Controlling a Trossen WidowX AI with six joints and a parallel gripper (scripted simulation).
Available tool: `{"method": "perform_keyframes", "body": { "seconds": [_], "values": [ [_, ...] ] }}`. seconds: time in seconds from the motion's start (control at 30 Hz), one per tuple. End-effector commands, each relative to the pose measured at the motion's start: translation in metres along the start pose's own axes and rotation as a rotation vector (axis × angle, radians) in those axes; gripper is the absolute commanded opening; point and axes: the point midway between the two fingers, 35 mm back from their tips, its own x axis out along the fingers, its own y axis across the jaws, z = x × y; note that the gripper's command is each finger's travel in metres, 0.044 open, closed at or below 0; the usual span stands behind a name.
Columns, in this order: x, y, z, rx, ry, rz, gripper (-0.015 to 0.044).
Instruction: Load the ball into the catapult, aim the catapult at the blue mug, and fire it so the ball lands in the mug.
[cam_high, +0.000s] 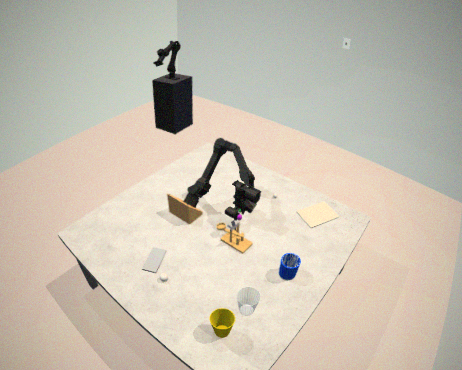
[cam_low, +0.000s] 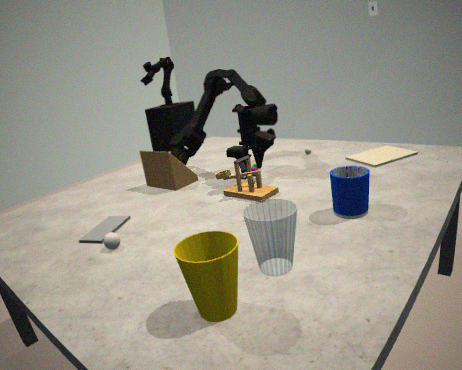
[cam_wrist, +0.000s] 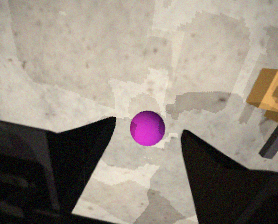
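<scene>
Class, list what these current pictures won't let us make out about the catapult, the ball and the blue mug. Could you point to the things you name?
- Mug (cam_high: 289, 270) (cam_low: 350, 194): its inside bottom, hidden by its wall in the exterior view.
- Catapult (cam_high: 242, 245) (cam_low: 260, 194) (cam_wrist: 263, 89): mostly cut off by the wrist view's right edge.
- Ball (cam_high: 239, 217) (cam_low: 254, 169) (cam_wrist: 147, 128): its underside, hidden by itself in the wrist view.

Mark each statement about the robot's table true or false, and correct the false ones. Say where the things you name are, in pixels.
1. The gripper (cam_high: 238, 212) (cam_low: 250, 160) (cam_wrist: 148, 127) is shut on the purple ball (cam_high: 239, 217) (cam_low: 254, 169) (cam_wrist: 147, 128). False: its fingers stand open, with gaps beside the ball.
2. The blue mug (cam_high: 289, 267) (cam_low: 350, 192) stands upright. True.
3. The yellow cup (cam_high: 222, 324) (cam_low: 215, 280) lies on its side. False: it stands upright.
4. The catapult (cam_high: 237, 243) (cam_low: 251, 191) has a wooden base. True.
5. The ball lies inside the mug. False: it is between the open fingers.
</scene>
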Motion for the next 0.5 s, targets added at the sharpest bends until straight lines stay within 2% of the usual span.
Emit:
{"method": "perform_keyframes", "body": {
  "seconds": [0.0, 0.07, 0.27, 0.47],
  "values": [
    [0.0074, 0.0007, -0.0016, 0.005, 0.004, 0.007, 0.0300],
    [0.0084, 0.0007, -0.0016, 0.005, 0.004, 0.008, 0.0300],
    [0.0084, 0.0007, -0.0016, 0.005, 0.004, 0.008, 0.0142],
    [0.0084, 0.0007, -0.0016, 0.005, 0.004, 0.008, 0.0103]
  ]
}}
